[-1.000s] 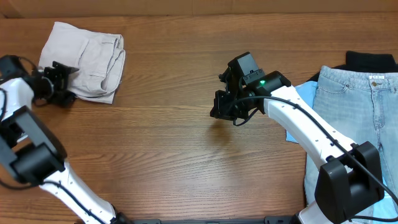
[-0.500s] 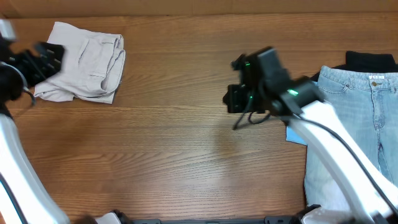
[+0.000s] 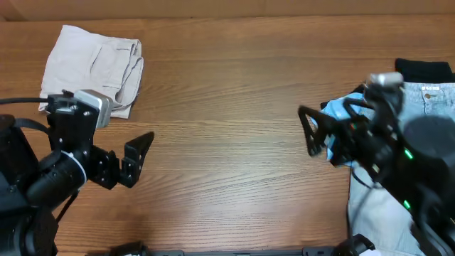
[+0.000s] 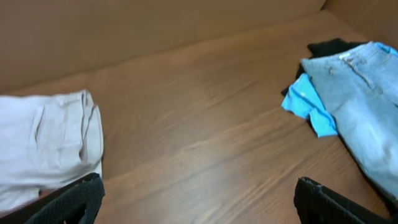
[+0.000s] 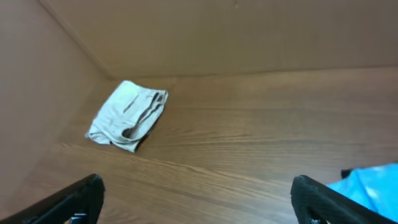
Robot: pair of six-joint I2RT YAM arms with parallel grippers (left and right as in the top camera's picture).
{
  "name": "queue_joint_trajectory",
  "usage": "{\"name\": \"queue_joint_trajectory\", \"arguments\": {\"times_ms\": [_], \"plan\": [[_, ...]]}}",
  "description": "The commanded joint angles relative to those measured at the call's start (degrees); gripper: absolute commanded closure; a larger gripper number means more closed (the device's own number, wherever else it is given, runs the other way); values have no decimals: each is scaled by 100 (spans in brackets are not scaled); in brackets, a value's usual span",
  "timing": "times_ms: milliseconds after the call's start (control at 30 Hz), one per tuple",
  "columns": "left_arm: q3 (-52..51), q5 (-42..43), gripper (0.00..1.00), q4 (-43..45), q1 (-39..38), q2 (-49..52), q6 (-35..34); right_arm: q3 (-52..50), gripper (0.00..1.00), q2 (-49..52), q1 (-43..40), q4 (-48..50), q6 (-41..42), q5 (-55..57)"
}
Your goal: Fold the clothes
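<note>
The clothes are a pale beige bundle, folded, lying at the table's far left; they also show as the clothes in the left wrist view and, small and far off, as the clothes in the right wrist view. My left gripper hangs raised in front of them, apart from the cloth. It is open, and the left gripper has only bare wood between its fingers. My right gripper is raised at the right, open and holding nothing; the right gripper also frames bare wood.
Light blue jeans lie at the right edge, with a bright blue top tucked against their left side and a black garment behind them. A brown wall closes the back of the wooden table.
My left gripper has left the beige bundle and drawn back toward the front, rising. The right gripper has pulled back to the right, risen, and gone from shut to open.
</note>
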Motion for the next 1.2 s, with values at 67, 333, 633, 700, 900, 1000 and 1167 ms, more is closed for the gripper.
{"name": "queue_joint_trajectory", "arguments": {"times_ms": [67, 333, 633, 700, 900, 1000, 1167], "plan": [[37, -212, 0, -33, -37, 74, 129, 76, 0, -411, 22, -284, -20, 170], [37, -223, 0, -33, -37, 72, 129, 61, 0, -402, 22, -522, -20, 173], [37, -223, 0, -33, -37, 72, 129, 61, 0, -400, 22, -411, -17, 170], [37, -223, 0, -33, -37, 74, 129, 61, 0, -400, 22, -409, -17, 170], [37, -223, 0, -33, -37, 74, 129, 61, 0, -400, 22, -409, -17, 170], [37, -223, 0, -33, -37, 74, 129, 61, 0, -400, 22, -409, -17, 170], [37, -223, 0, -33, -37, 74, 129, 61, 0, -400, 22, -409, -17, 170]]}}
